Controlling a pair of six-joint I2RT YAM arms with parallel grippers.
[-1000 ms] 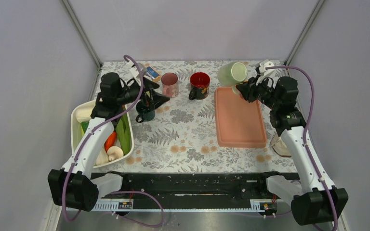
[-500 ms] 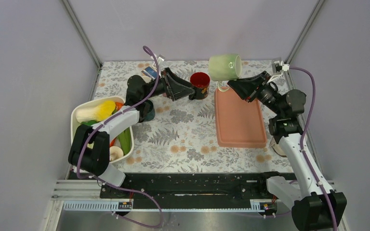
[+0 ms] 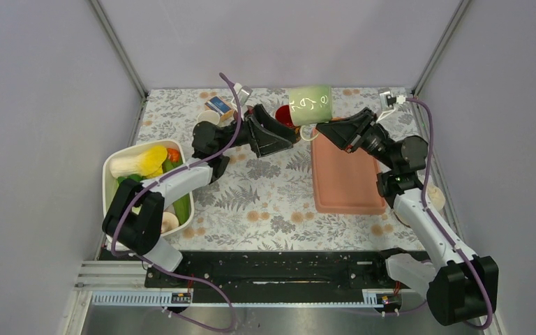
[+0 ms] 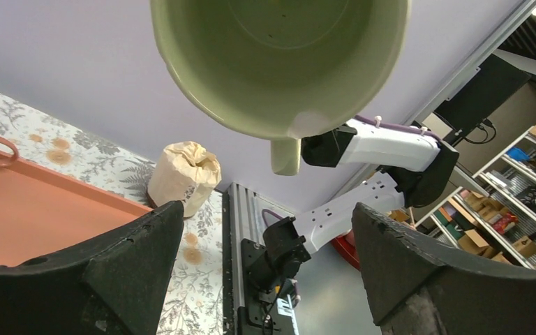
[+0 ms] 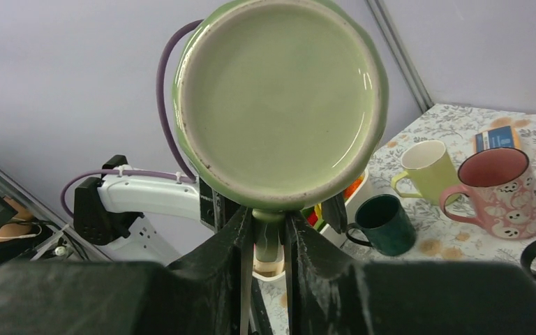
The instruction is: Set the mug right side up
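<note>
A pale green mug (image 3: 310, 105) hangs in the air over the back middle of the table, lying on its side. Its mouth (image 4: 279, 63) faces the left gripper and its base (image 5: 279, 105) faces the right wrist camera. My right gripper (image 3: 319, 130) is shut on the mug's handle (image 5: 269, 241), which sits pinched between the two fingers. My left gripper (image 3: 289, 134) stands wide open just below and in front of the mug's mouth, with nothing between its fingers (image 4: 112, 265) and not touching the mug.
A pink tray (image 3: 345, 178) lies right of centre. A red mug (image 3: 284, 116) stands behind the left gripper. A dark green mug (image 5: 384, 223), a pink mug (image 5: 502, 185) and a cream mug (image 5: 429, 167) stand at the back left. A white basin (image 3: 108, 185) holds vegetables.
The right arm carried the green mug up and leftward, turning its mouth toward the left arm. The left arm swung from the dark green mug to the middle, still open.
</note>
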